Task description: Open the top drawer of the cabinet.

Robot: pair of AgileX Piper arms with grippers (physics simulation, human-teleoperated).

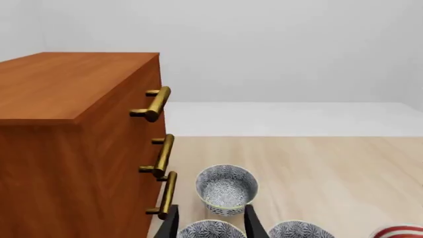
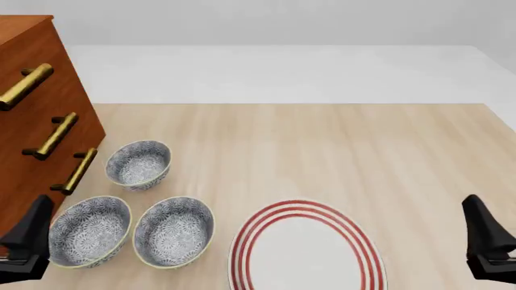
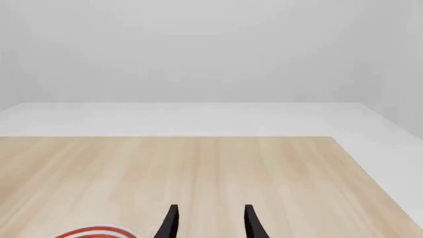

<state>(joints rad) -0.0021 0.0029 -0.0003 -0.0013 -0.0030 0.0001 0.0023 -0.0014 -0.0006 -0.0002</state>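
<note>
Top drawer (image 1: 119, 106) flush in cabinet (image 1: 59, 148), left hand (image 1: 210, 220) and right hand (image 3: 209, 220) both spread apart, empty

Drawer fronts on the cabinet (image 2: 32, 121) are faced by three bowls: one (image 2: 139, 164) at about 3 o'clock from the lowest handle (image 2: 75, 171), two more (image 2: 89, 231) (image 2: 173, 231) at 5 o'clock. The top drawer's handle (image 2: 24, 86) is left unblocked above them. Bare table (image 2: 363, 151) is seen from 12 to 3 o'clock of the striped plate (image 2: 306, 248).
</note>
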